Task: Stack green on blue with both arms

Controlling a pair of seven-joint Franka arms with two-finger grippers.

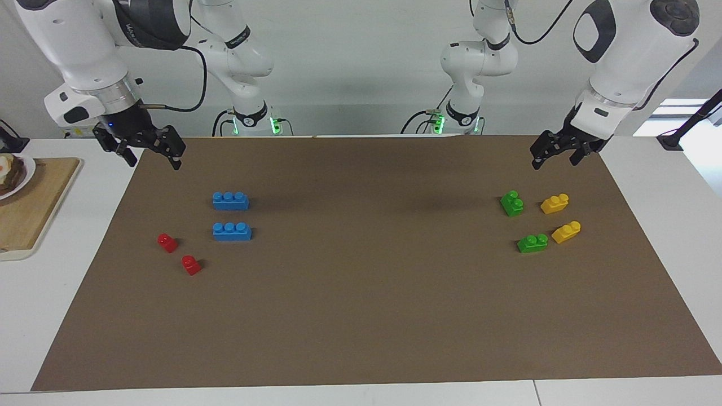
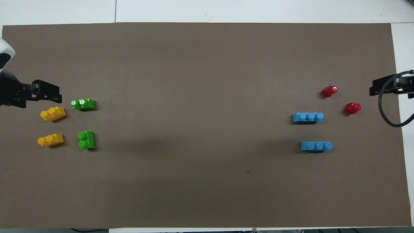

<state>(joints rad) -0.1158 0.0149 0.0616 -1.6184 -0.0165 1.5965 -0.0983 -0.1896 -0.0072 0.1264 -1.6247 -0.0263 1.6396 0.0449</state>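
Two green two-stud bricks (image 1: 512, 203) (image 1: 532, 243) lie on the brown mat at the left arm's end; they also show in the overhead view (image 2: 86, 139) (image 2: 83, 104). Two blue three-stud bricks (image 1: 230, 201) (image 1: 232, 231) lie flat, one farther from the robots than the other, at the right arm's end, also in the overhead view (image 2: 316, 146) (image 2: 308, 117). My left gripper (image 1: 554, 163) (image 2: 48, 94) is open and empty, raised over the mat's corner near the green bricks. My right gripper (image 1: 153, 163) (image 2: 380, 88) is open and empty, raised over the mat's corner at its own end.
Two yellow bricks (image 1: 554, 203) (image 1: 566, 232) lie beside the green ones, toward the mat's edge. Two small red bricks (image 1: 167, 242) (image 1: 191, 265) lie beside the blue ones. A wooden board (image 1: 34, 208) with a plate of food stands off the mat at the right arm's end.
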